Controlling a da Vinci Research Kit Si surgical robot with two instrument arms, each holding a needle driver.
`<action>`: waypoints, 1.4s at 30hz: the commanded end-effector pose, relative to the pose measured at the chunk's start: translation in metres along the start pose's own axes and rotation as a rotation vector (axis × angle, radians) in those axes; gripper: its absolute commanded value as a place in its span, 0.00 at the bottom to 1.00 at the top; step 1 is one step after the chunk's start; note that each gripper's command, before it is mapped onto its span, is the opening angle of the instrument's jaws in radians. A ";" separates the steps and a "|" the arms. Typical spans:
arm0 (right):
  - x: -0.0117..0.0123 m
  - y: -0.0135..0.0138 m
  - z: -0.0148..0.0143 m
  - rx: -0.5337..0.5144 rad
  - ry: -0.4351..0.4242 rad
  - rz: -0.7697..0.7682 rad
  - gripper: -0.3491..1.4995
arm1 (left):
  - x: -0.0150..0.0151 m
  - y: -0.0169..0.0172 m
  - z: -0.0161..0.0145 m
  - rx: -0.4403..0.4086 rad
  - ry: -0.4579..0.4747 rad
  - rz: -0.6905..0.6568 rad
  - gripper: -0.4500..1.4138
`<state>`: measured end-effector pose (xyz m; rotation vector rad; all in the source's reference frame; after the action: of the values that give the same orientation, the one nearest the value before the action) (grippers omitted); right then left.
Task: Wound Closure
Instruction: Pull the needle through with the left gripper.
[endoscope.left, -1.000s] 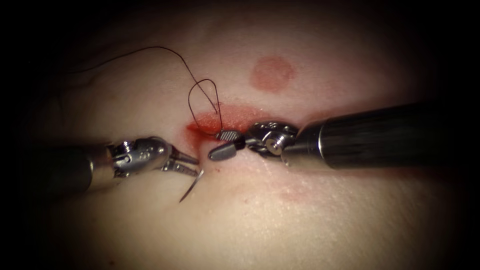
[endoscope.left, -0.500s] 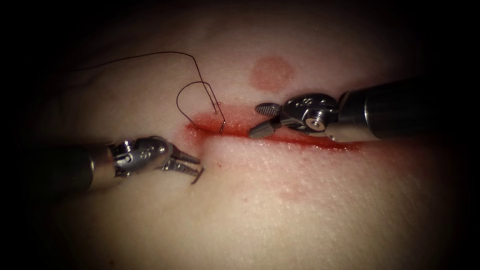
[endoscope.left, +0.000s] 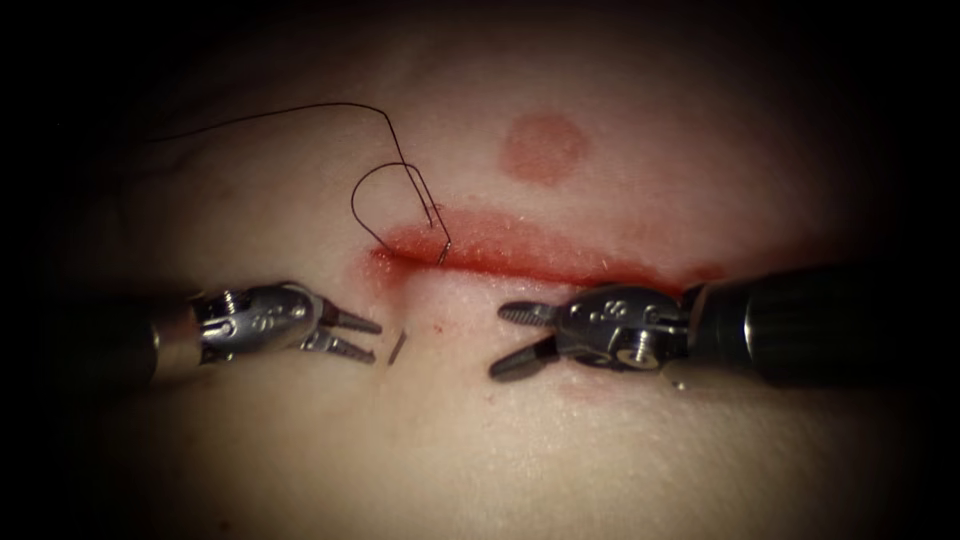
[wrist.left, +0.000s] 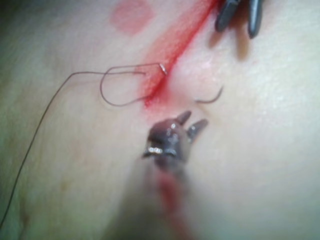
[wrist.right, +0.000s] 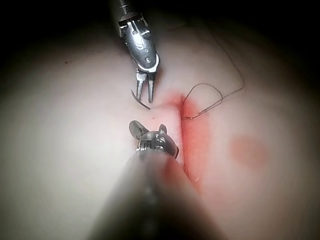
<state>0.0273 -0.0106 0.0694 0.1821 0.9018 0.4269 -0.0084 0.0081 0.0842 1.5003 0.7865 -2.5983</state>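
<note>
While both tools sit below the cut (endoscope.left: 520, 262) on the tissue (endoscope.left: 600, 450), the left tool (endoscope.left: 352, 335) has jaws parted and empty, just left of the needle (endoscope.left: 397, 347). Needle's short visible piece pokes from the tissue, free of both tools. Right tool (endoscope.left: 518, 340) gapes wide, grasping nothing. Thread (endoscope.left: 385, 190) loops above the cut's left end and enters the red fluid (endoscope.left: 480, 245) there.

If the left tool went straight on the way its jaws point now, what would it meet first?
The needle, protruding from the tissue just ahead of the left tool, whose jaws are open and hold nothing. Depth unclear; it might pass over.
</note>
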 end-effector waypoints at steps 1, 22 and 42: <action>-0.0004 -0.0005 0.0005 0.007 0.004 0.003 0.99 | -0.0004 0.0000 0.0011 0.006 0.017 0.022 0.27; -0.0019 0.0003 -0.0001 -0.010 0.000 0.002 0.99 | 0.0030 -0.0014 0.0031 0.133 0.139 0.232 0.39; -0.0024 -0.0005 0.0009 -0.013 0.016 0.003 0.98 | 0.0021 -0.0019 0.0048 0.101 0.107 0.264 0.32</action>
<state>0.0263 -0.0114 0.0710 0.1632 0.9139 0.4353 -0.0135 0.0081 0.0845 1.6527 0.4322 -2.4130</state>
